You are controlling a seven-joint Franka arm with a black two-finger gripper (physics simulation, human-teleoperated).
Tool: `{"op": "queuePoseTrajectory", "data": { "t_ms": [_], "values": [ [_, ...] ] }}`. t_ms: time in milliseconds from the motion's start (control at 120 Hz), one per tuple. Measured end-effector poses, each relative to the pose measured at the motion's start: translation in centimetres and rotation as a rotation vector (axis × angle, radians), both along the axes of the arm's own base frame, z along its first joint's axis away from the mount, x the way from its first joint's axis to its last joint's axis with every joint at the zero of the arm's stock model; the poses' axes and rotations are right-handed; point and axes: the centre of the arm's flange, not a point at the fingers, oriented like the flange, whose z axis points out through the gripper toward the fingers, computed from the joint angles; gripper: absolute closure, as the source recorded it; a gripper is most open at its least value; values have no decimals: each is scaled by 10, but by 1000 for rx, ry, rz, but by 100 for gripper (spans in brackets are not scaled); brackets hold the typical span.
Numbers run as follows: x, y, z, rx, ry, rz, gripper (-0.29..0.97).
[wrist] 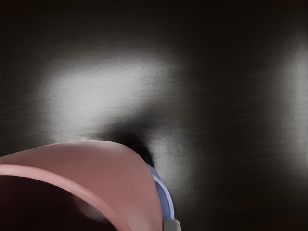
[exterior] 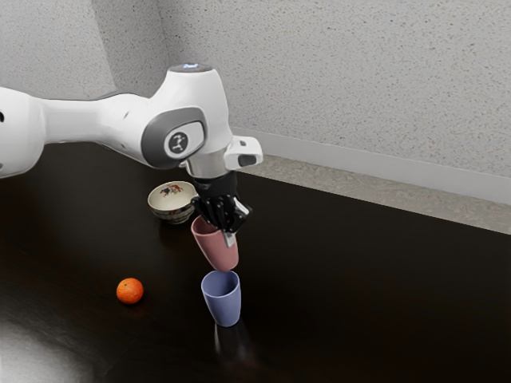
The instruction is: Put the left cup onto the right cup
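Standing nearest the camera on the dark table [exterior: 367, 311], the blue cup [exterior: 221, 298] is upright with its mouth open. A mandarin [exterior: 130, 290] lies well apart from it, toward the exterior view's left.

Directly over the blue cup hangs the pink cup [exterior: 215, 243], clear of the table. It is tilted, with its mouth leaning toward the exterior view's left and its base pointing down at the blue rim. Whether base and rim touch yet I cannot tell. The gripper [exterior: 226, 222] is clamped on the pink cup's rim, one finger inside the wall and one outside. In the wrist view the pink cup [wrist: 86, 178] sits close under the hand, with a sliver of the blue cup [wrist: 161, 192] showing just past it, so the two look nearly lined up.

The step in hand seems to be the final lowering. To do it well, level the pink cup first, centre its base over the blue mouth, then descend slowly. A tilted base could catch the rim and tip the light cup over. Let go only once it is seated.

Farther back, a patterned bowl [exterior: 172, 201] rests behind the hand.
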Motion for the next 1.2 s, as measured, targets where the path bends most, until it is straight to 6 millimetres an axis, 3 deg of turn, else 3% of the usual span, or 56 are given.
{"op": "queuePoseTrajectory", "data": {
  "t_ms": [208, 475, 925, 1200],
  "values": [
    [-18, -11, -3, 3, 10, -17, 78],
    [-22, -15, -8, 8, 5, -16, 78],
    [-18, 32, -5, 10, -5, 77, 78],
    [-36, 4, -6, 11, 1, 24, 78]
  ]
}}
